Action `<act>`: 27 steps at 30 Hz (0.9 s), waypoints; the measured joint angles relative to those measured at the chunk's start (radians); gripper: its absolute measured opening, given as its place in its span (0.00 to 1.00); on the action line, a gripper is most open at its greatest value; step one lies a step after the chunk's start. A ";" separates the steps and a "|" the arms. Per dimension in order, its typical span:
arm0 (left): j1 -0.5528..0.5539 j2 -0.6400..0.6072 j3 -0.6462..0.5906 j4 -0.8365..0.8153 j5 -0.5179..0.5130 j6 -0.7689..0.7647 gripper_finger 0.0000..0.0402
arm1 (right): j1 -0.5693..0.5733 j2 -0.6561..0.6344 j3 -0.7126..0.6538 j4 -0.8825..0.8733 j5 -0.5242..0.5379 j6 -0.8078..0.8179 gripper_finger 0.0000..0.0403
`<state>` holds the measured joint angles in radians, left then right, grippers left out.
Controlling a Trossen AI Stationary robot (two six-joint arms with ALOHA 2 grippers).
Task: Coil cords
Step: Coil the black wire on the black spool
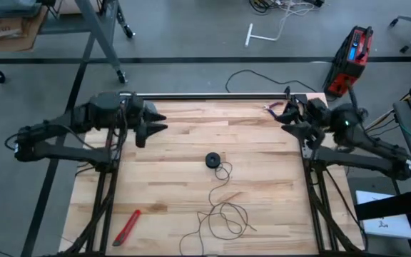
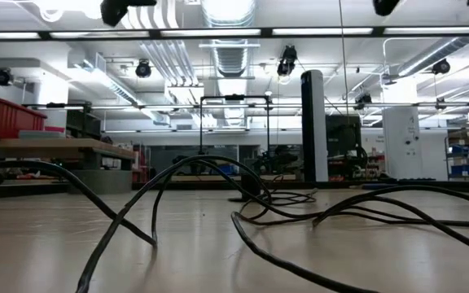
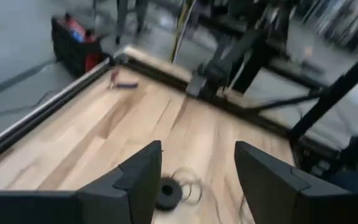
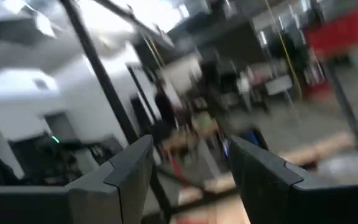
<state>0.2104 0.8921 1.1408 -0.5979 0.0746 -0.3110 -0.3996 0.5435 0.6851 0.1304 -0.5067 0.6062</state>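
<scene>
One thin black cord (image 1: 223,214) lies in loose loops on the near middle of the table (image 1: 177,143), joined to one reel (image 1: 212,160) at centre. Two grippers hover apart: left gripper (image 1: 159,121) and right gripper (image 1: 285,114), fingers spread, holding nothing. One red cutter (image 1: 127,224) lies near-left.
</scene>
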 joint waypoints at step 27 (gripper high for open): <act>0.000 0.304 0.207 -0.117 0.070 -0.142 0.48 | 0.000 0.512 0.587 -0.491 -0.018 0.061 0.51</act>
<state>0.2100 1.1964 1.3478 -0.7149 0.1446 -0.4531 -0.3996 1.0554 1.2717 -0.3606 -0.5249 0.6672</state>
